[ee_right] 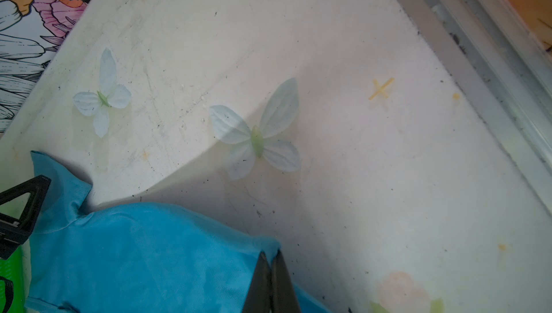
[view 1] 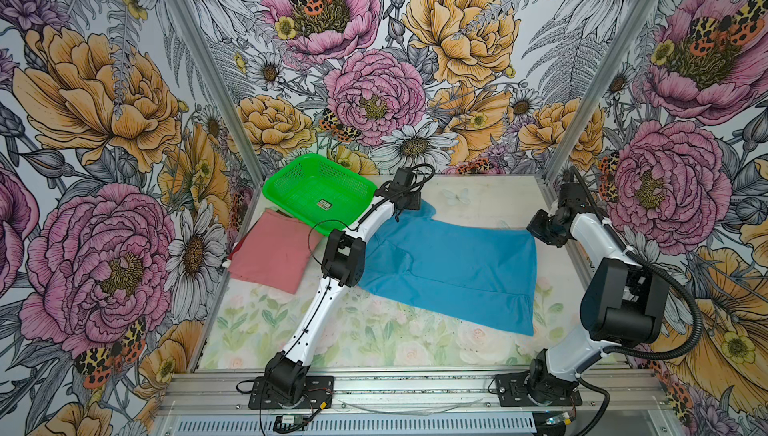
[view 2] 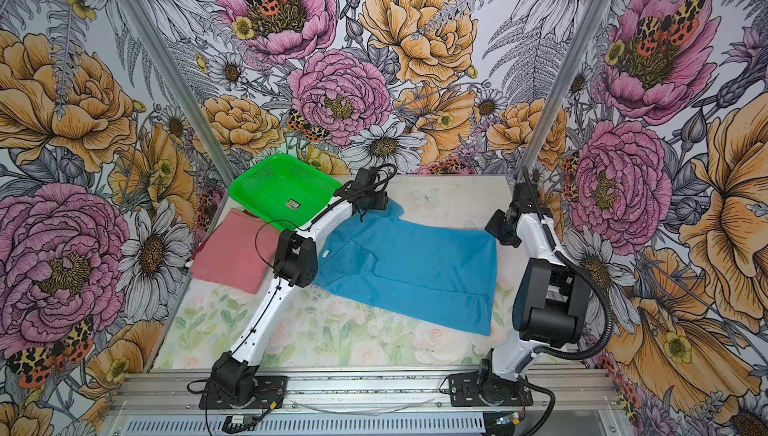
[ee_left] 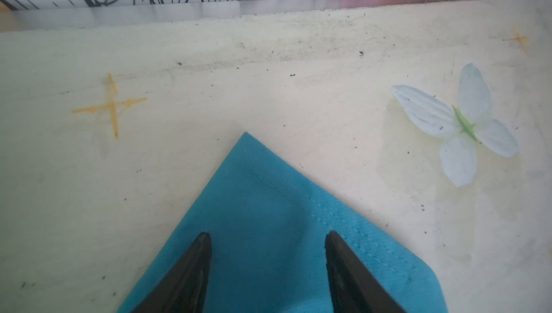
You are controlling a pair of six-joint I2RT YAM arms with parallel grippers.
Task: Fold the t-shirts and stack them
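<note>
Two tools work the blue tee [view 1: 449,271], spread on the surface [view 1: 374,342] right of the folded red tee [view 1: 270,255]: the right tool [ee_right: 270,254] is clamped on its far right corner, probably to hold it taut, while the left tool [ee_left: 267,235], jaws apart, straddles the far left sleeve [ee_left: 248,177], apparently to pinch it.

No word or number can be read anywhere. A small sticker [view 1: 323,204] with dark print lies on the bottom of the green basket [view 1: 299,176], too small to make out in both top views. A white tag [view 2: 325,253] at the neck of the blue t-shirt [view 2: 415,271] shows no legible print. An orange cross mark [ee_left: 112,107] is drawn on the tabletop [ee_left: 268,87]; a second cross [ee_right: 380,89] shows in the right wrist view.
</note>
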